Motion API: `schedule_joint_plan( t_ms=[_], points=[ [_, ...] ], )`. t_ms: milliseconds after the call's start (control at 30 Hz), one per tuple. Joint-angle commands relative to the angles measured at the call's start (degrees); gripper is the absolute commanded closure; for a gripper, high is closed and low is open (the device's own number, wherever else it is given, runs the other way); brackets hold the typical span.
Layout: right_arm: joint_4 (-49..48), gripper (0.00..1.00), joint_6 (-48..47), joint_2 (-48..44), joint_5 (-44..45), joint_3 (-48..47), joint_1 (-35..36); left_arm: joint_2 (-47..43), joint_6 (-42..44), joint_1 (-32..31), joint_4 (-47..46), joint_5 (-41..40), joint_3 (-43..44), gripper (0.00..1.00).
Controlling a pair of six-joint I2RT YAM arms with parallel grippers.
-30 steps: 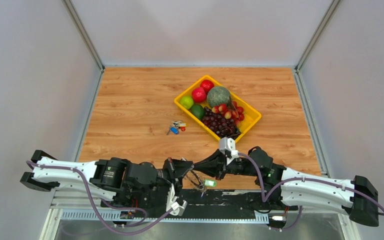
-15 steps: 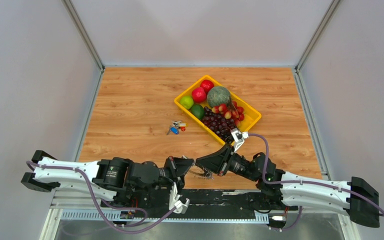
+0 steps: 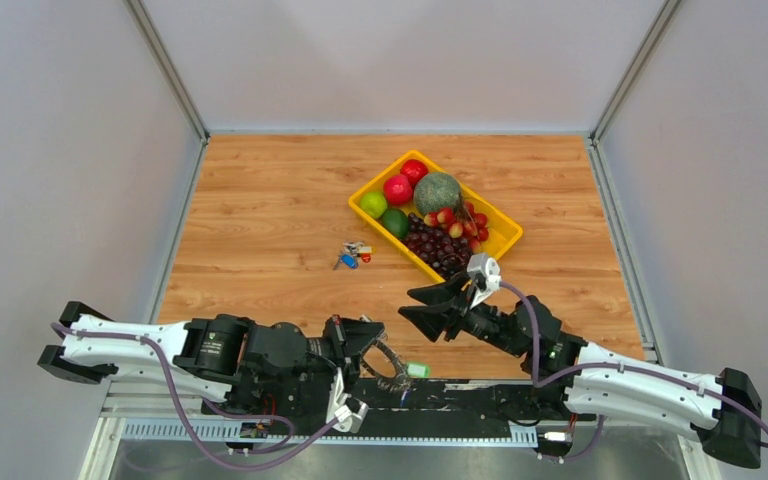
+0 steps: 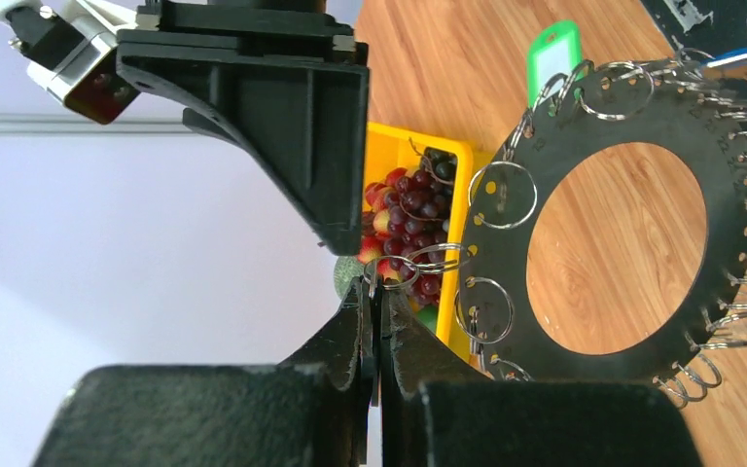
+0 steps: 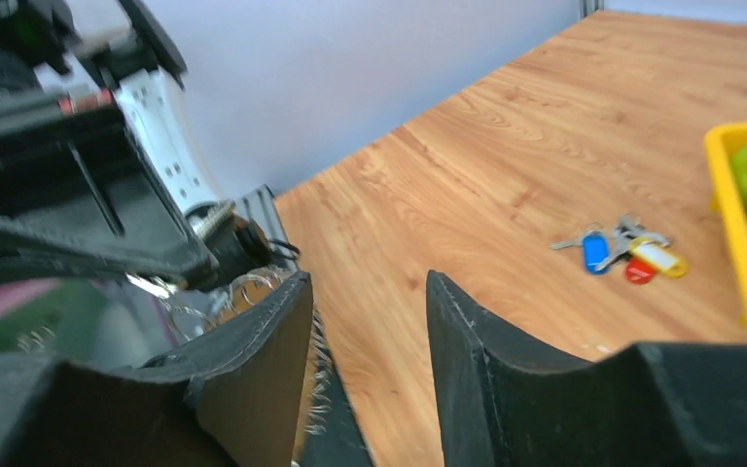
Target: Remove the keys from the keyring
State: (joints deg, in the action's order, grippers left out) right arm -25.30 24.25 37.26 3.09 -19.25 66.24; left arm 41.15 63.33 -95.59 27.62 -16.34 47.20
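While our left tool (image 4: 373,297) clamps the keyring (image 4: 603,112), the green key (image 4: 552,60) hangs just near of our parted right tool (image 3: 418,306).

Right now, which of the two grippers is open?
The right gripper: its jaws stand apart, holding nothing. The left gripper is pinched shut on the keyring.

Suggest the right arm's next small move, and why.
Probably lower the open right tool toward the green-capped key: the left tool is shut on a small loop of the keyring, the key hangs at the ring's rim, and the right tool is empty and apart from it.
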Motion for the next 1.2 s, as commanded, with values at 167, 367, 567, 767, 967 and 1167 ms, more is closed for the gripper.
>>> schedule_joint_plan(
  t_ms=[167,367,567,767,967,1167],
  points=[
    [3.19,0.55,-32.01,-2.81,-14.95,0.23,0.14,-0.5,-0.45,-0.22,-2.59,0.66,1.25,1.0],
    [-1.44,0.57,-35.43,-3.38,-18.81,1.25,0.77,0.07,-0.34,-0.21,-2.85,0.33,1.27,1.0],
    [-3.53,0.61,-37.52,0.03,-21.2,-1.13,2.08,0.46,-0.1,-0.21,-3.17,0.17,1.27,1.0],
    [-6.66,0.63,-38.95,3.93,-21.07,-2.44,4.51,0.49,-0.13,-0.21,-3.05,0.15,1.62,1.0],
    [-8.93,0.64,-38.29,5.28,-21.9,-2.93,5.56,0.49,-0.15,-0.21,-2.85,0.29,1.45,1.0],
    [-8.49,0.64,-38.32,4.63,-21.37,-3.36,5.76,0.19,-0.12,-0.21,-2.89,0.33,1.25,1.0]
  ],
)
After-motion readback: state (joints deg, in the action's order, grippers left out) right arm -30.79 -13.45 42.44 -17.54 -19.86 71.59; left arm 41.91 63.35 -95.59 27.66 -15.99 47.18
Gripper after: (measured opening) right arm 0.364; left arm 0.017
